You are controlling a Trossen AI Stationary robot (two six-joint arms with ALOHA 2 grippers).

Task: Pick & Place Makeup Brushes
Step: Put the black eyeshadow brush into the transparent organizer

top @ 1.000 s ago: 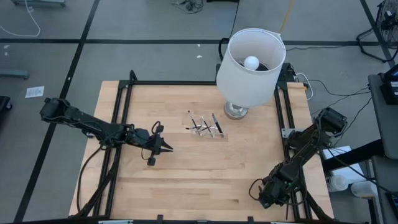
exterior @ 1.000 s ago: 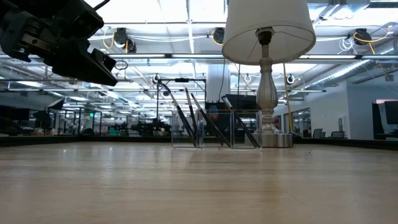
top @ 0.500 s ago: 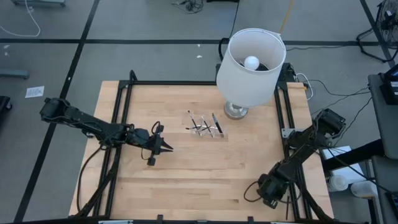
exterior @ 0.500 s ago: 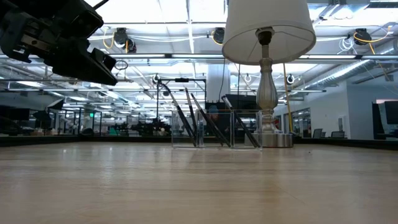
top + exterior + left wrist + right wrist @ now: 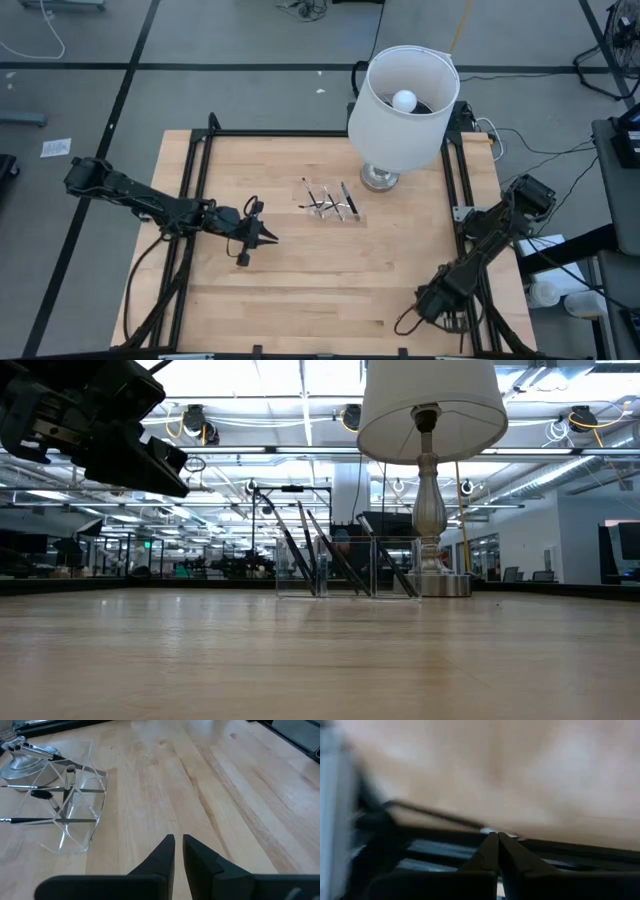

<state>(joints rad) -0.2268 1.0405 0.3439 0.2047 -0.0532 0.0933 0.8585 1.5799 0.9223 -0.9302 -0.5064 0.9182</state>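
Note:
Several thin dark makeup brushes [image 5: 328, 201] lean inside a clear acrylic holder [image 5: 75, 822] at the table's middle, beside the lamp base. The low view shows the brushes [image 5: 335, 555] slanting in the holder [image 5: 345, 585], and the left wrist view shows the brushes [image 5: 45, 795] lying across its compartments. My left gripper [image 5: 265, 236] hovers above the table left of the holder, slightly open and empty; it also shows in its wrist view [image 5: 178, 841] and in the low view [image 5: 175, 478]. My right gripper [image 5: 497, 836] is shut and empty at the table's near right corner [image 5: 428, 303].
A white-shaded lamp [image 5: 402, 95] stands on a silver base [image 5: 380, 178] right of the holder, toward the far edge. A black frame [image 5: 200, 170] runs along the table's sides. Bare wood [image 5: 330, 275] spreads between the holder and the near edge.
My right arm has shifted a little at the near right corner of the table, and its wrist view is blurred. The left arm, the holder and the brushes have kept still.

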